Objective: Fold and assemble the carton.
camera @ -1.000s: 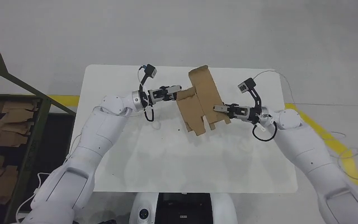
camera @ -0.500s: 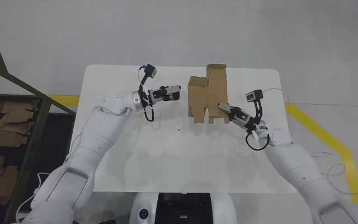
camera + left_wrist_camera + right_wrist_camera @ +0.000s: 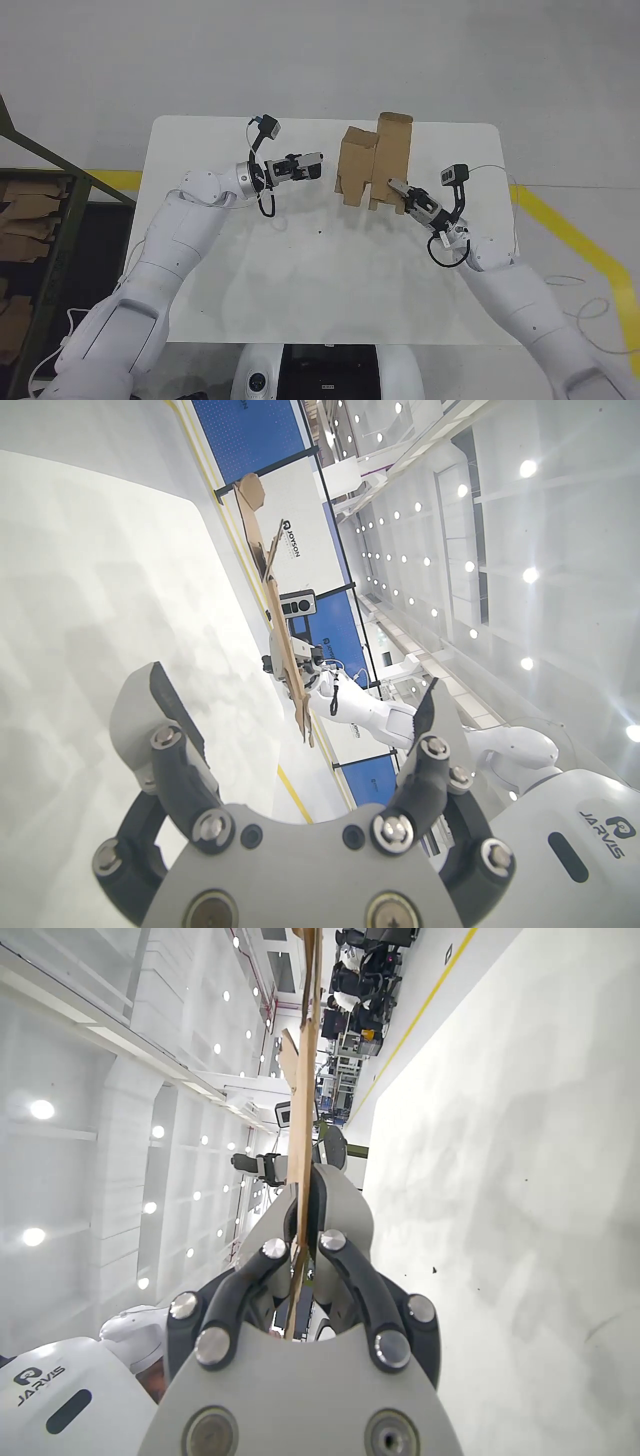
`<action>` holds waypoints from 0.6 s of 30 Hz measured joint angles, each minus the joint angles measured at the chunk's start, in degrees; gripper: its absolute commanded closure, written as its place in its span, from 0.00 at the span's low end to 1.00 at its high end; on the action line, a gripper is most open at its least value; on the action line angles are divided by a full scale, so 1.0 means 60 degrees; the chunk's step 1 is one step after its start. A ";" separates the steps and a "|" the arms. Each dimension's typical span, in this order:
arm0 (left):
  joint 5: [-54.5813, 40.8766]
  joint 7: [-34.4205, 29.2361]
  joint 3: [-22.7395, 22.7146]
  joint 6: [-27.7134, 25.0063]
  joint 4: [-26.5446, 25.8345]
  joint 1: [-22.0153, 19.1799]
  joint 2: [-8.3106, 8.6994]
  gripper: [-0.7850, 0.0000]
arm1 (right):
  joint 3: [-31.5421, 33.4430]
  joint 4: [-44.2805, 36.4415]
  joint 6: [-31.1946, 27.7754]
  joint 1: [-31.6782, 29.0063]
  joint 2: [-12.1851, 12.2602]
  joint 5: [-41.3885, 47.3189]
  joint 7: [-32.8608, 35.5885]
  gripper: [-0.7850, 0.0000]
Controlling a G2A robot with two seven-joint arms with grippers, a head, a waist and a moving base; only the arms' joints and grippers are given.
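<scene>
A flat brown carton [image 3: 373, 162] is held above the far part of the white table [image 3: 300, 280], its flaps unfolded. My right gripper [image 3: 396, 188] is shut on the carton's near right edge; in the right wrist view the carton [image 3: 302, 1128] runs edge-on between the fingers [image 3: 335, 1193]. My left gripper [image 3: 318, 163] hangs open just left of the carton, apart from it. From the left wrist view the carton [image 3: 277, 625] appears edge-on beyond the open left gripper [image 3: 295, 695], with the right arm behind it.
A dark rack [image 3: 30, 215] with more flat cartons stands on the floor left of the table. A yellow floor line [image 3: 575, 240] runs past the table's right side. Small dark specks lie on the tabletop [image 3: 320, 233].
The right gripper has swung the carton away from the left gripper and turned it more upright, toward the table's far right. The left gripper has let go and stayed in place, open.
</scene>
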 measured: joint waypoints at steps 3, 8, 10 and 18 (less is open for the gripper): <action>0.0000 0.0000 0.0000 0.0000 0.0000 0.0000 0.0000 0.00 | 0.0000 0.0000 0.0000 0.0000 0.0000 0.0000 0.0000 1.00; 0.0058 0.0104 0.0008 0.0064 -0.0089 0.0057 0.0000 0.00 | 0.0023 -0.0165 0.0295 -0.0071 -0.0005 -0.0282 -0.0197 1.00; 0.0243 0.0366 0.0019 0.0212 -0.0301 0.0174 0.0004 0.00 | 0.0055 -0.0435 0.0690 -0.0155 -0.0016 -0.0689 -0.0510 1.00; 0.0532 0.0491 0.0013 0.0255 -0.0512 0.0385 0.0033 0.00 | 0.0526 -0.1618 0.1920 -0.0606 0.0030 -0.1608 -0.1640 1.00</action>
